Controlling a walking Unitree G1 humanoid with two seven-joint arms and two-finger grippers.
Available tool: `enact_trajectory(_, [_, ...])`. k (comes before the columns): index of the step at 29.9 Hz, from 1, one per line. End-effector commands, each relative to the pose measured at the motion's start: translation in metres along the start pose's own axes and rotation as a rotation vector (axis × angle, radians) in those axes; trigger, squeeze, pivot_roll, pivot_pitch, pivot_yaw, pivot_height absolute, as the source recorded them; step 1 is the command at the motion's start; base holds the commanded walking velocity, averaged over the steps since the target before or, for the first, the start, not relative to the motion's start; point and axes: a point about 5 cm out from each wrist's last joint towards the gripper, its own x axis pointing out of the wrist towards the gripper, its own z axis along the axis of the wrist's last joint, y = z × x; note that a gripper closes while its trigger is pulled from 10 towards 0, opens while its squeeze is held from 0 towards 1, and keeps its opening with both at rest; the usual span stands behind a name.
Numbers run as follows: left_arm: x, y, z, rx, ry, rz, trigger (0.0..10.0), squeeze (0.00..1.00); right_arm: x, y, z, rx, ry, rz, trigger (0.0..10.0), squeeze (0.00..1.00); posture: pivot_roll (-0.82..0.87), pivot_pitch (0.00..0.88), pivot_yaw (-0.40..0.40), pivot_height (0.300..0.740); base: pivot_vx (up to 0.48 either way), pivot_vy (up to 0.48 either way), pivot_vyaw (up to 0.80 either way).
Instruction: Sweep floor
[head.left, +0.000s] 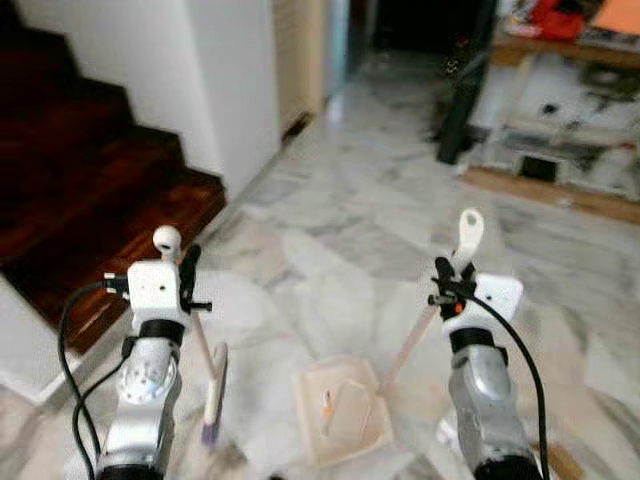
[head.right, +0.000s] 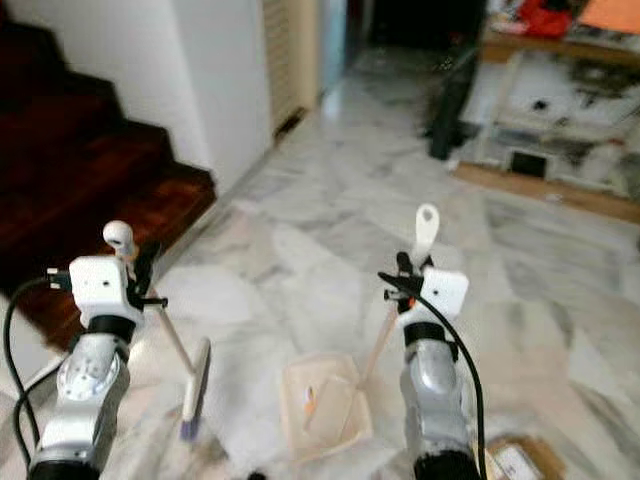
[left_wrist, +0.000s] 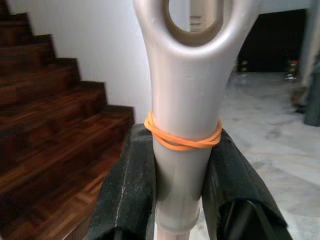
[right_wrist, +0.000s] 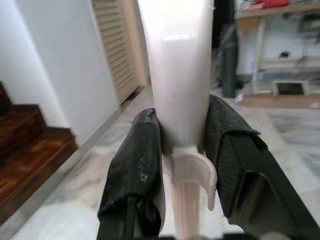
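My left gripper is shut on the pale handle of a small broom, whose brush head rests on the marble floor in front of me. In the left wrist view the handle carries an orange rubber band and sits between the black fingers. My right gripper is shut on the handle of a cream dustpan, which lies on the floor between my arms. A small orange scrap lies in the pan.
Dark wooden stairs rise at the left beside a white wall. A low shelf unit with clutter stands at the far right. A dark doorway lies ahead. A brown flat item lies by my right side.
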Motion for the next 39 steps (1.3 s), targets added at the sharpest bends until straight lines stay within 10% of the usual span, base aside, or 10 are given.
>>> enact_trajectory(1, [0.0028, -0.0023, 0.0111, 0.009, -0.06, -0.013, 10.0, 0.0, 0.0069, 0.0059, 0.0174, 0.015, -0.069, 0.016, 10.0, 0.0, 0.08, 0.0, -0.021, 0.74, 0.0, 0.0, 0.8])
enact_trajectory(39, [-0.0014, -0.0053, 0.0086, 0.015, -0.032, -0.015, 10.0, 0.0, 0.0087, 0.0076, 0.0197, 0.044, -0.052, 0.008, 10.0, 0.0, 0.08, 0.005, -0.024, 0.74, 0.0, 0.0, 0.8])
